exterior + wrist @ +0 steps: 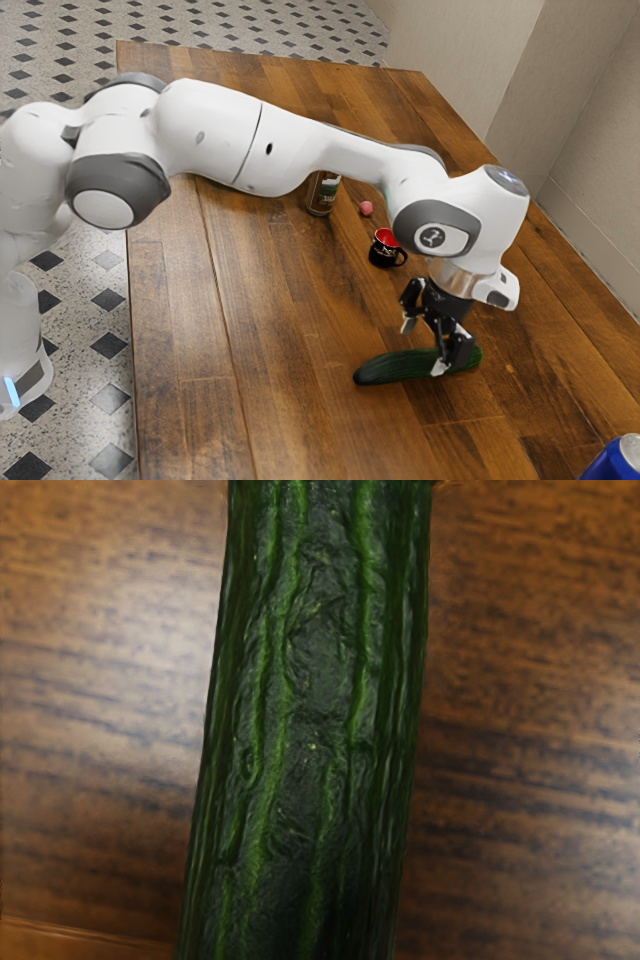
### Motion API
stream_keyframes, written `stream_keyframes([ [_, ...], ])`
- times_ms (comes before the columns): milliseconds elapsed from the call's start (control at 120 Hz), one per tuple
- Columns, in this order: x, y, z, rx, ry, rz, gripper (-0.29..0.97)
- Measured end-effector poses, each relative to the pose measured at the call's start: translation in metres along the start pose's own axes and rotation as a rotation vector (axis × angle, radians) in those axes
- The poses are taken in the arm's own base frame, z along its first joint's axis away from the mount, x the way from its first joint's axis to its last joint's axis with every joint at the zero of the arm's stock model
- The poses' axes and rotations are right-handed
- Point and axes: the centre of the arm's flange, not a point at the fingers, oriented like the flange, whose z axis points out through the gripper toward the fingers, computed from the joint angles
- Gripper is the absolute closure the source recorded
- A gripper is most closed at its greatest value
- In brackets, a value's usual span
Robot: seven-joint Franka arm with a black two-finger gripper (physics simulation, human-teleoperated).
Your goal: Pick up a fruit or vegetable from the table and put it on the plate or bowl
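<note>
Gripper (447,362) down at the exterior view's right end of cucumber (395,368) lying on wooden table (260,340); whether it pinches, cannot tell.

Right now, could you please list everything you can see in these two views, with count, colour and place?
cucumber: one, dark green, lying on the table under the gripper
mug: one, black with a red inside, on the table beyond the cucumber
green can: one, green and brown, upright, partly behind the arm
small round thing: one, pink, between green can and mug; too small to identify
blue can: one, blue, exterior view's lower right corner, cut off
table: one, brown wood
floor: pale tiles with dark diamonds
arm: one, white and grey, from the exterior view's left
gripper: one, black, down at the cucumber
</note>
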Motion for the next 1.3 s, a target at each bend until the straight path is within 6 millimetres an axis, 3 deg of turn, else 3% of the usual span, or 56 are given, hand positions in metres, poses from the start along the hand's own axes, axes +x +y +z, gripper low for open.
stream_keyframes([
  [550, 0.022, -0.007, 0.038, -0.002, 0.008, 0.060, 0.01],
  [650, 0.023, -0.006, 0.044, -0.001, 0.003, 0.067, 0.07],
  [875, 0.023, -0.006, 0.045, 0.002, 0.006, 0.084, 0.44],
  [1183, 0.027, -0.012, 0.039, 0.001, 0.016, 0.087, 0.47],
  [1300, 0.026, -0.010, 0.016, -0.019, 0.045, 0.096, 0.48],
])
